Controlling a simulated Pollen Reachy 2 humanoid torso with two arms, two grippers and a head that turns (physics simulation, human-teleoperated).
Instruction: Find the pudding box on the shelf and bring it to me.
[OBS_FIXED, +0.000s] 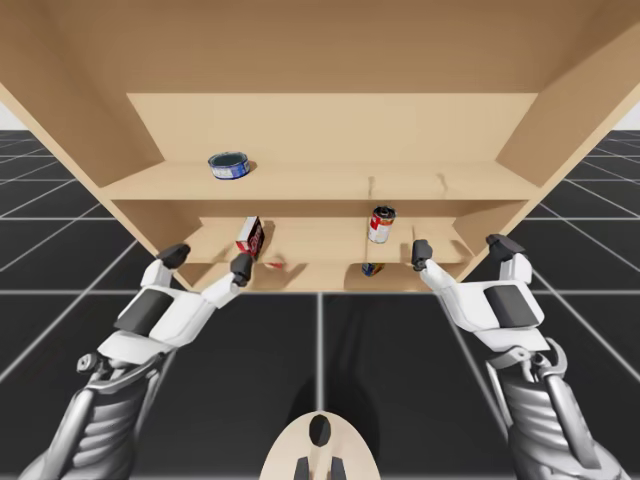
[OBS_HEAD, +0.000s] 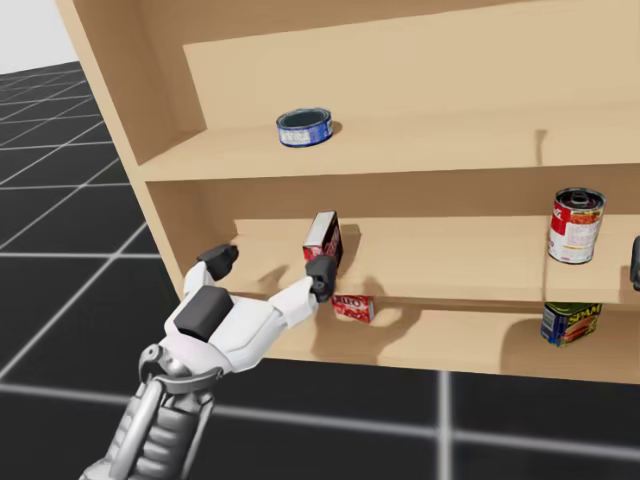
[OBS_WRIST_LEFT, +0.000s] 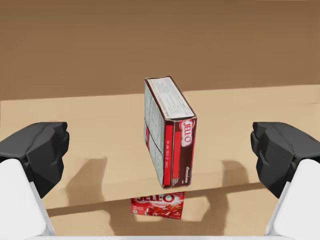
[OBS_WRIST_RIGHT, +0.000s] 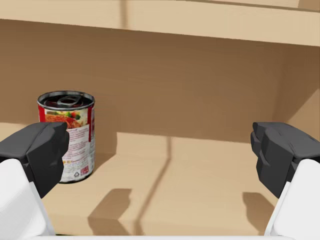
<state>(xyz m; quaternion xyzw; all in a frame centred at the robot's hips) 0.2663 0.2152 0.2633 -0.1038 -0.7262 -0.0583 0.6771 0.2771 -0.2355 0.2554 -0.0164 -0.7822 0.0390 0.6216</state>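
Left wrist view: tall red box (OBS_WRIST_LEFT: 167, 132) on shelf (OBS_WRIST_LEFT: 100, 132) | left jaws, right jaws agape, empty

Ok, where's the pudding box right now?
The pudding box stands on the middle shelf, left side in the high view, just above the small red box.

A light wooden shelf (OBS_FIXED: 330, 125), open at the front with angled side walls, stands on a black floor (OBS_FIXED: 390, 350) crossed by a pale grid. Soft light throws faint shadows inside it. A pale backdrop (OBS_HEAD: 30, 35) lies beyond.
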